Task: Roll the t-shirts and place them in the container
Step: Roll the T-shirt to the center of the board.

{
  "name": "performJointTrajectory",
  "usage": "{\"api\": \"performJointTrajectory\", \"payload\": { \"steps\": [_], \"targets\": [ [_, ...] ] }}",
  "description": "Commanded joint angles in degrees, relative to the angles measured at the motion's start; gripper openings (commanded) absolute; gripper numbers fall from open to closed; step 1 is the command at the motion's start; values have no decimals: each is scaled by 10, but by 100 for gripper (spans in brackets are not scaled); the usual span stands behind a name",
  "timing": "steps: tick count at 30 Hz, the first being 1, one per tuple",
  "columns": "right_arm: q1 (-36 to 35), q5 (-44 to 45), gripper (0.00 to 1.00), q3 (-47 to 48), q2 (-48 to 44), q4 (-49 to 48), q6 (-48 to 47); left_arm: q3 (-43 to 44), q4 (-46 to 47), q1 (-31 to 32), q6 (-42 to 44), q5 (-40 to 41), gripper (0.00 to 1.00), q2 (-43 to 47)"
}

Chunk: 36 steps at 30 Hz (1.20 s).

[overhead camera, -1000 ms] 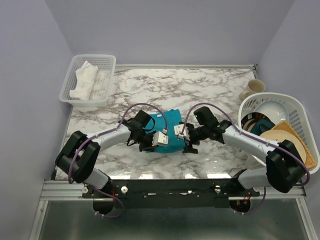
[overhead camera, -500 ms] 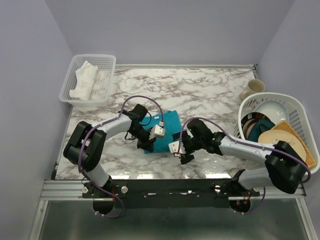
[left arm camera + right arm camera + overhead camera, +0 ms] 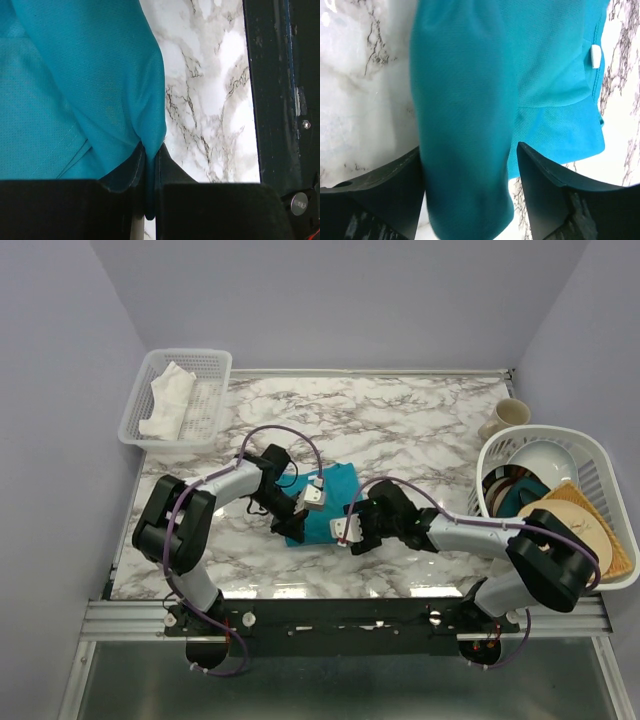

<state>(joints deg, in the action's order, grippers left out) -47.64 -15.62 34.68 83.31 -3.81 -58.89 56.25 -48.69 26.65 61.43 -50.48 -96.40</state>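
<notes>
At the far left corner of the worktop (image 3: pixel 400 410) we see a white basket (image 3: pixel 225 365) with a crumpled white cloth (image 3: pixel 168 398) lying in it

Nearer the middle, the left hand (image 3: pixel 292 528) sits low at the near left edge of the t-shirt (image 3: pixel 335 490). In its wrist view the left hand (image 3: pixel 150 172) has its fingers (image 3: pixel 175 175) drawn almost together, pinching a thin fold of the teal fabric (image 3: pixel 75 100) between them. The marble shows just to the right of that fold

The t-shirt lies bunched on the worktop between the two hands, near the front edge and about midway across

The right hand (image 3: pixel 355 538) meets the shirt's near right edge. In its wrist view the fingers (image 3: pixel 550 190) stand wide apart, with a thick rolled fold of the t-shirt (image 3: pixel 465 130) running down between them and filling almost the whole gap. We cannot tell whether the fingers press on it. A small pale label (image 3: pixel 595 56) shows on the flatter fabric behind the fold

Farther right a cream mug (image 3: pixel 508 416) stands near the back. Beside it a white dish basket (image 3: pixel 600 465) holds a white bowl (image 3: pixel 545 462), a dark teal dish (image 3: pixel 518 496) and a woven plate (image 3: pixel 575 515)
</notes>
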Motion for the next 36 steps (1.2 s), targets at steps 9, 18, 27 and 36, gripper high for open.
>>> {"api": "performJointTrajectory", "payload": {
  "steps": [9, 18, 27, 36],
  "targets": [
    [-9, 5, 78, -22, -47, -45, 27, 27, -50, -20, 46, -43, 6, -28],
    [-18, -24, 23, -7, -29, -3, 12, 32, -54, -24, 41, -46, 6, -34],
    [37, -151, 8, 121, -7, 279, 12, 29, -46, -47, -23, -64, 9, -5],
    [103, -268, 9, 294, 156, 614, -58, 62, -144, -64, -60, -69, 9, -20]
  ]
}}
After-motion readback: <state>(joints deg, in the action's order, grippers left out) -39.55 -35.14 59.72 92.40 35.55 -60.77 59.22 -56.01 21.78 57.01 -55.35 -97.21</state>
